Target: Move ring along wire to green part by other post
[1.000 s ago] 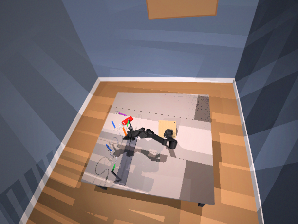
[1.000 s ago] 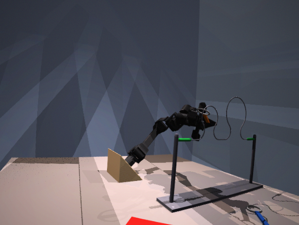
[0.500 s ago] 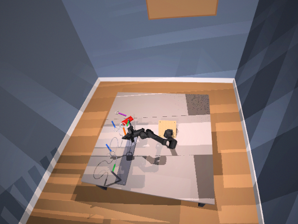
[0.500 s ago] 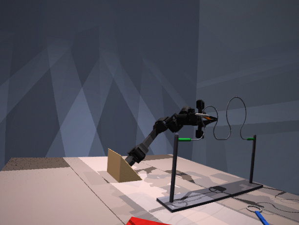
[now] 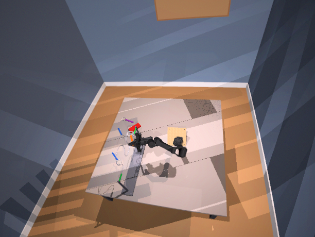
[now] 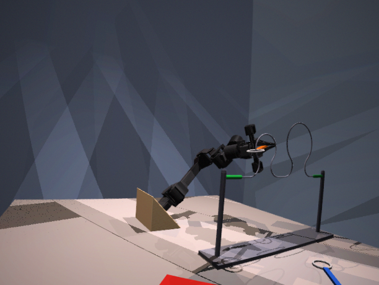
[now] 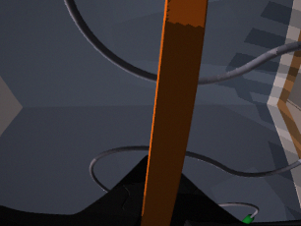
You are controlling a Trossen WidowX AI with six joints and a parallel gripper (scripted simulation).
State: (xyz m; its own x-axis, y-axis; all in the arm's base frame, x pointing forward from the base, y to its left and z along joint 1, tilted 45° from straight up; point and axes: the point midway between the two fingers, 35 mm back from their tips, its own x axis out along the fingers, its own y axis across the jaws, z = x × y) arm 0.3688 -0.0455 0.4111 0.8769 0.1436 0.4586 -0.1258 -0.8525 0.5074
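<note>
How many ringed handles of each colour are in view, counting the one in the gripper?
Orange handle: 1
Blue handles: 2
Purple handle: 1
Total: 4

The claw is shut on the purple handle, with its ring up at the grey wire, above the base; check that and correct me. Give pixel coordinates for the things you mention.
Wrong handle: the claw [image 5: 133, 145] [image 6: 274, 144] is shut on the orange handle [image 5: 131, 138] [image 6: 262, 147] [image 7: 172, 113], as the exterior view shows. The rest stands: its ring [image 5: 130, 131] [image 6: 248, 151] is up at the grey wire [image 6: 300, 122] [image 7: 113, 58], above the base [image 5: 132, 185] [image 6: 278, 250].
</note>
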